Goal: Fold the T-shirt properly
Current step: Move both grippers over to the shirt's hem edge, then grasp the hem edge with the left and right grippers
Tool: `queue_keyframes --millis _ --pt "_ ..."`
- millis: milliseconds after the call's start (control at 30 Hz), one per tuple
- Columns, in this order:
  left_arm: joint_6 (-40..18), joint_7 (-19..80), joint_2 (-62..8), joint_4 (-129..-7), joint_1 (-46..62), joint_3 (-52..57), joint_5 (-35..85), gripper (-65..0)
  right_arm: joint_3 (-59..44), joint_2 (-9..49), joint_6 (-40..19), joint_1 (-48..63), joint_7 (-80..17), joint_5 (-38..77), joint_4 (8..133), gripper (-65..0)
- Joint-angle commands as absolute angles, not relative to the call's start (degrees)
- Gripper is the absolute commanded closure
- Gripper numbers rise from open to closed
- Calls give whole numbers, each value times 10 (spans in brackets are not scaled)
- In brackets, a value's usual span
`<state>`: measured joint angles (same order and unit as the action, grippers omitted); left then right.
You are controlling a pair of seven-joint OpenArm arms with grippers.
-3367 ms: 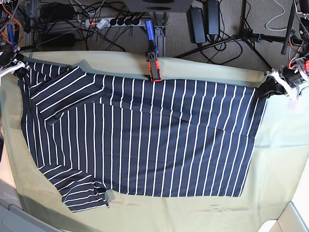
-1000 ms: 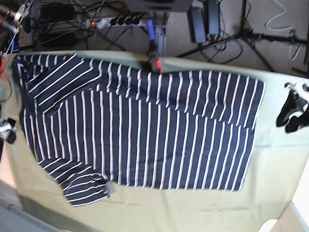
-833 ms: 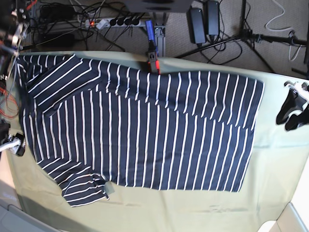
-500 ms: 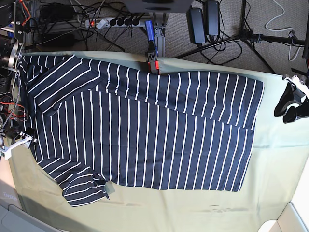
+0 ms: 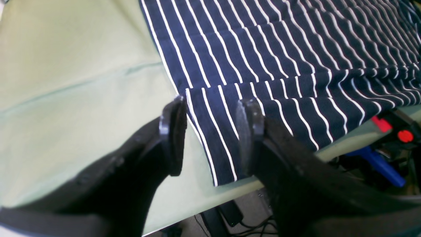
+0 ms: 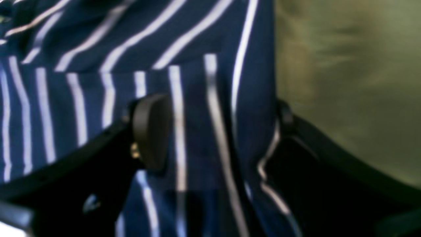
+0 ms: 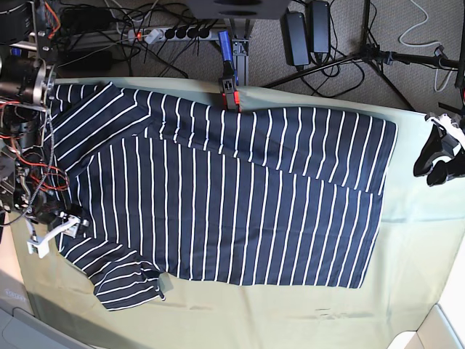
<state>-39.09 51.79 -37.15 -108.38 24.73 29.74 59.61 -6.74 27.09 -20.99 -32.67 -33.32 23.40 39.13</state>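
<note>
The dark navy T-shirt [image 7: 218,196] with thin white stripes lies spread flat on the pale green cloth [image 7: 421,240]. Its back strip is folded over, and one sleeve is bunched at the front left. My right gripper [image 7: 67,220] is at the shirt's left edge, near that sleeve. In the right wrist view it [image 6: 217,128] is open, with striped fabric [image 6: 197,33] lying between its wide-apart jaws. My left gripper [image 7: 436,166] hovers off the shirt's right edge. In the left wrist view it [image 5: 210,138] is open and empty above the shirt's back right corner [image 5: 217,154].
An orange and black clamp [image 7: 231,93] grips the table's back edge at the middle, and shows in the left wrist view [image 5: 394,128]. Cables, a power strip [image 7: 167,33] and tripod legs lie on the floor behind. A white bin edge [image 7: 443,327] stands at the front right.
Both grippers have let go of the shirt's back corners. The right arm has moved forward along the shirt's left edge to the sleeve. The left gripper has risen and moved a little sideways.
</note>
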Motion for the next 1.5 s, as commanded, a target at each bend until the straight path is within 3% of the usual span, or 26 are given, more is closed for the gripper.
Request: queue_keyframes --millis 0,267,333,433,600,767,1067,1333,1467 --pt "-400 502 -382 -1091 243 303 604 -284 -70 284 -229 -343 -326 251 405 -403" --pt "-400 491 -382 -1091 243 303 599 -284 -70 285 -229 -339 -328 255 411 -398" --pt "-400 481 -382 -1090 243 303 599 -283 -70 285 -229 -338 -328 255 411 -302" --pt "-400 474 -382 -1090 241 303 599 -283 -70 286 -229 -338 -328 255 411 0" --pt "-400 465 -381 -1055 214 300 583 -257 -70 285 -229 -338 -328 253 411 0" --pt "-400 439 -381 -955 115 245 541 -258 -70 286 -229 -338 -328 253 411 0" --pt "-400 364 -363 -683 -139 43 460 -258 -70 286 -229 -336 -333 253 411 0" --pt "-400 328 -299 -407 -310 13 413 -258 -70 286 -230 -331 -335 253 411 0" --pt "-400 304 -268 -331 -346 13 392 -258 -70 286 -230 -328 -335 253 411 0"
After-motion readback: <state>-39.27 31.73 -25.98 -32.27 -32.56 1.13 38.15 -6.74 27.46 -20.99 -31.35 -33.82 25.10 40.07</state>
